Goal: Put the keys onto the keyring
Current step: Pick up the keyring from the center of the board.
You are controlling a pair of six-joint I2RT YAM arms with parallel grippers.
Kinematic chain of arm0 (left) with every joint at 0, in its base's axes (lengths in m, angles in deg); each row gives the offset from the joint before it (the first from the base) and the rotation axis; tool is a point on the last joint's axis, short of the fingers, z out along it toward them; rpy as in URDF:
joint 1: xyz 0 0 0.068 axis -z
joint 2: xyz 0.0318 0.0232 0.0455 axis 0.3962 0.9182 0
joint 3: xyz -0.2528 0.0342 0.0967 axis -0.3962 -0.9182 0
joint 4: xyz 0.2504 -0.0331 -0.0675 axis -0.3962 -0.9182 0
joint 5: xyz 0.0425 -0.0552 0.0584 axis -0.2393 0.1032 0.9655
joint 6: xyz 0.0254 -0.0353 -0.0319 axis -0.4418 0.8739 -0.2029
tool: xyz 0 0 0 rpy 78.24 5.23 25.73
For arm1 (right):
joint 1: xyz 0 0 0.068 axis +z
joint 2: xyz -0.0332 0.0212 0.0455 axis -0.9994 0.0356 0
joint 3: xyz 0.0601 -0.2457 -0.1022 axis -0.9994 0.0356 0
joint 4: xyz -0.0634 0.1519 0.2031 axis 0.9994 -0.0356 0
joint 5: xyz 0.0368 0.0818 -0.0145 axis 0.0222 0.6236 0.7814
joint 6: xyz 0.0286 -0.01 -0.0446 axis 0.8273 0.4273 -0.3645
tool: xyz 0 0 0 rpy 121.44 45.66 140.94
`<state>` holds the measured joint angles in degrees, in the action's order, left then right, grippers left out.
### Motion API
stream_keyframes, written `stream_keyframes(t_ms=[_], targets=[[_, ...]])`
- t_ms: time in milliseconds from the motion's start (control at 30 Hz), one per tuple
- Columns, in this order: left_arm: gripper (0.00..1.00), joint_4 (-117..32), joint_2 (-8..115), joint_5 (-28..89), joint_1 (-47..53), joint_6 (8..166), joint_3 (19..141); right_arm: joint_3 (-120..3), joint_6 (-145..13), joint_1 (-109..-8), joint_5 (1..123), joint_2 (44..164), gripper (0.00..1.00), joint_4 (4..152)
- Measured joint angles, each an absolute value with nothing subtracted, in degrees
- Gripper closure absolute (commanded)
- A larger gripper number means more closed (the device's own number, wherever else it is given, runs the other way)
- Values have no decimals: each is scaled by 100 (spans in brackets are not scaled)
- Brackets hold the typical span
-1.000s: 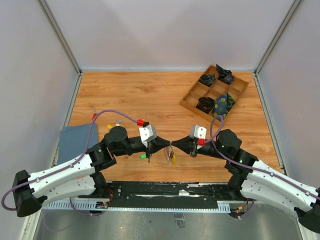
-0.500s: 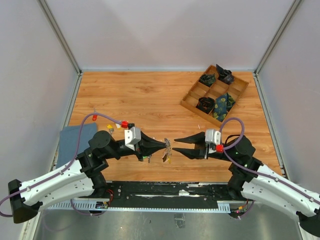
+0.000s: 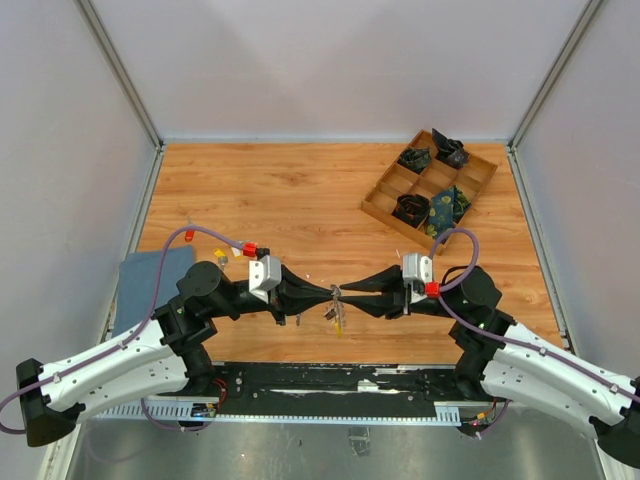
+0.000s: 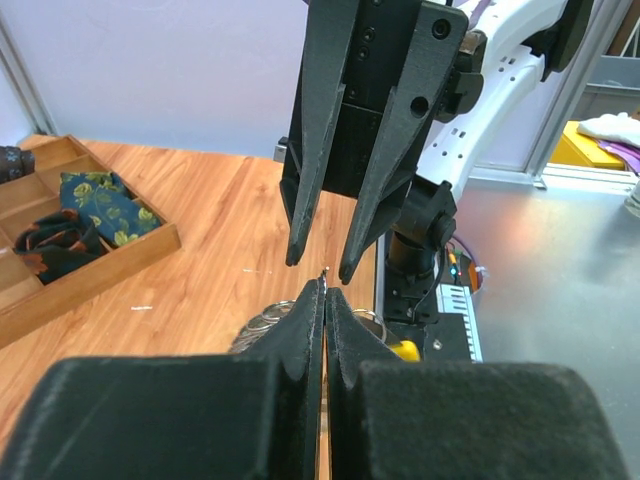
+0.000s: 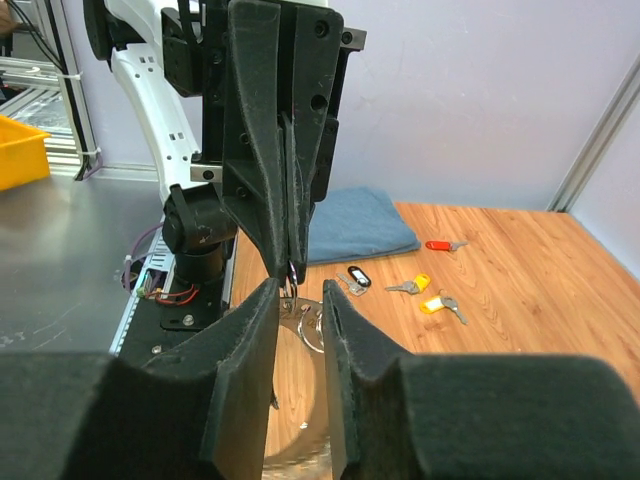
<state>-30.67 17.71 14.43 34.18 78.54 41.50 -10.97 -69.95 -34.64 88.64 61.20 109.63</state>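
Silver keyring [image 3: 335, 308] hangs low over the table [image 3: 300, 190], pinched in the clamped-shut left gripper [image 3: 329, 292]. The right gripper [image 3: 347, 292], jaws apart, apparently straddles its wire. Next it must grip and spread the ring. The keys [image 5: 420, 285] lie near the blue cloth [image 5: 355, 225].

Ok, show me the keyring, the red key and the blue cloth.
keyring [image 3: 335, 310]: top view, on the dangling cluster of pieces.
red key [image 5: 438, 244]: right wrist view, on its red head.
blue cloth [image 5: 360, 225]: right wrist view, on the middle of its top face.
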Motion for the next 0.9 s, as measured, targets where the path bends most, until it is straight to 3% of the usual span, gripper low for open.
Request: stream_keyframes(t_ms=[633,900], targets=[[100,-2978,1766,1311,3418,7897,4150,-1099,-6949,-3464,9151,6435,88,11012],[99,-2969,1766,1279,3418,7900,4153,-1099,-6941,-3464,9212,6474,87,11044]])
